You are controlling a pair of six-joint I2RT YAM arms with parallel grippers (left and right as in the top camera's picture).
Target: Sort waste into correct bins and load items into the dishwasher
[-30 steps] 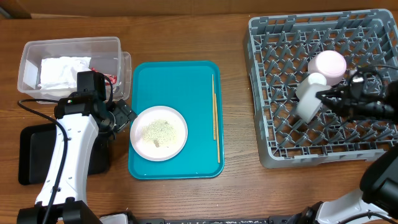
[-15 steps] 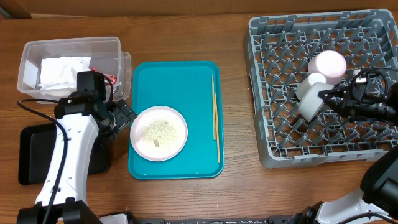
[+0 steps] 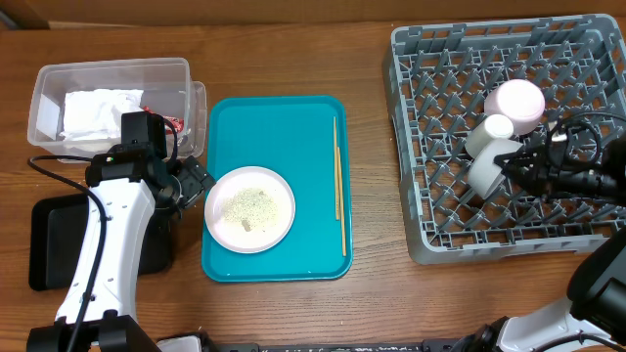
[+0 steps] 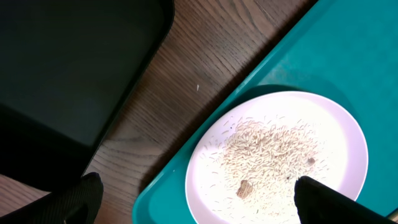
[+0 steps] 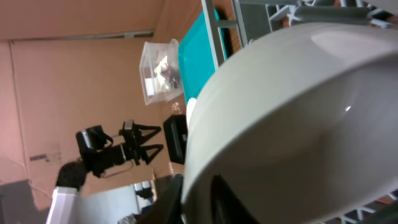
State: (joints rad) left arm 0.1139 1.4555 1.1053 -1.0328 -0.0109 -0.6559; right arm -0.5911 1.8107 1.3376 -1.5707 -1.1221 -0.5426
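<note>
Quick rundown of what we're seeing. The left gripper (image 3: 199, 182) hangs just off the left edge of the teal tray (image 3: 284, 127), fingers spread wide with nothing between them. In the left wrist view both fingertips (image 4: 81, 193) sit low in the frame, well apart, and the small plate (image 3: 249, 207) lies ahead of them. That plate is on the near left part of the teal tray, with pale rice crumbs (image 3: 250, 203) scattered over its middle. The chopsticks (image 3: 338, 181) lie along the right side of the same tray, running far to near.

Far left, the clear tub (image 3: 39, 108) holds the crumpled napkin (image 3: 98, 110), and the red wrapper (image 3: 176, 122) peeks out at its right end. The black tray (image 3: 54, 235) sits near left, partly under the left arm.

On the right, the dish rack (image 3: 440, 78) holds a pink bowl (image 3: 515, 101). The white cup (image 3: 486, 147) lies tilted just left of and nearer than the bowl. The right gripper (image 3: 507, 159) reaches in from the right with its tips right at the white bowl's rim. We can't tell if its jaws are pinching the white bowl or standing slack. The right wrist view is about half filled by a white rounded surface, and only dark bits of finger show at the bottom.
</note>
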